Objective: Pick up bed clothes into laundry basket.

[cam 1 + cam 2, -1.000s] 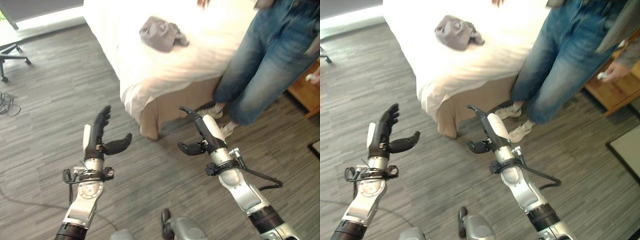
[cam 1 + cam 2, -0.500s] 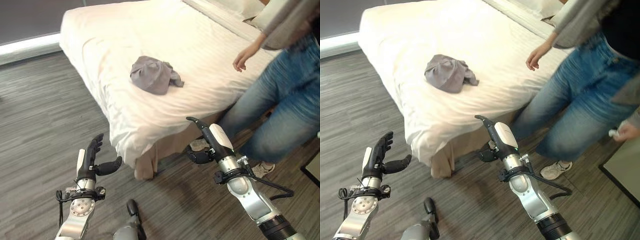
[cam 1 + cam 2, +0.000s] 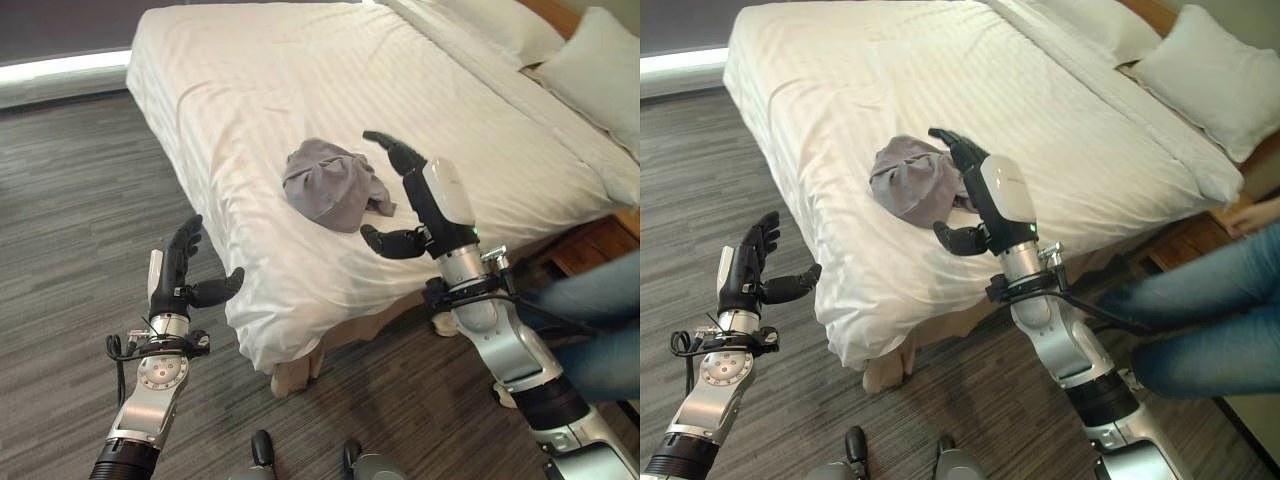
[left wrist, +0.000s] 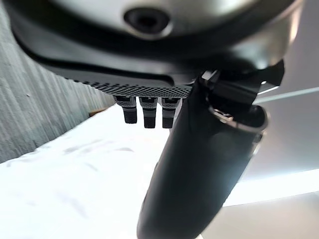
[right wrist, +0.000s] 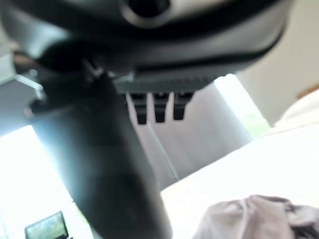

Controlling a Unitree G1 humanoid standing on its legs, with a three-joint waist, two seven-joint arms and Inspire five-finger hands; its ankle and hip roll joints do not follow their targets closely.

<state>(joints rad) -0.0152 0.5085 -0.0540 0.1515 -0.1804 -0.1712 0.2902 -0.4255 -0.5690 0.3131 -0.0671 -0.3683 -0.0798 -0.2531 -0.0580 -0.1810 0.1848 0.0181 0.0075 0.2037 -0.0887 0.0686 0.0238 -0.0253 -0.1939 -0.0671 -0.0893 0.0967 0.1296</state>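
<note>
Grey garment (image 3: 333,185) lies crumpled near the bed (image 3: 250,80) corner, unheld; right robot hand (image 3: 410,200) stands spread wide at its 3 o'clock, presumably staged for a grasp, while left robot hand (image 3: 180,280) idles open over the floor.

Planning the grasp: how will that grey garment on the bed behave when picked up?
The grey garment lies crumpled in soft folds on the white bed, so it is probably floppy and will droop from the open right hand. It looks light. Bunched loosely, part may trail or slip out.
</note>
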